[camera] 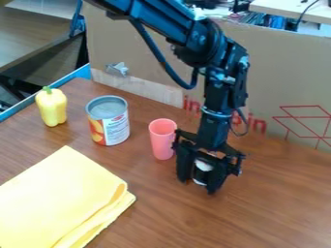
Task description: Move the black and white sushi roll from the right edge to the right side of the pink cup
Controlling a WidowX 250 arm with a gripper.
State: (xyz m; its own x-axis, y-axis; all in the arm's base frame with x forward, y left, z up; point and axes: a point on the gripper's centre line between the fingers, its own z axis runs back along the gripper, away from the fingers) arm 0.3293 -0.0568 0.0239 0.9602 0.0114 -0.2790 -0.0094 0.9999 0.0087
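The black gripper [202,180] hangs low over the wooden table, right of the pink cup. Its fingers are closed around a small white object [203,165], largely hidden by them; I cannot tell what it is. The upright pink cup [163,139] stands close beside the gripper's left side. Farther left is an open tin can [109,121] with a fruit label, and beyond it a yellow toy pepper [52,106] stands upright. A folded yellow cloth [61,198] lies at the lower left.
A cardboard panel [278,82] stands along the back of the wooden table [259,213], behind the arm. A metal clip [117,69] sits on this panel. Blue edging [26,102] runs along the table's left side.
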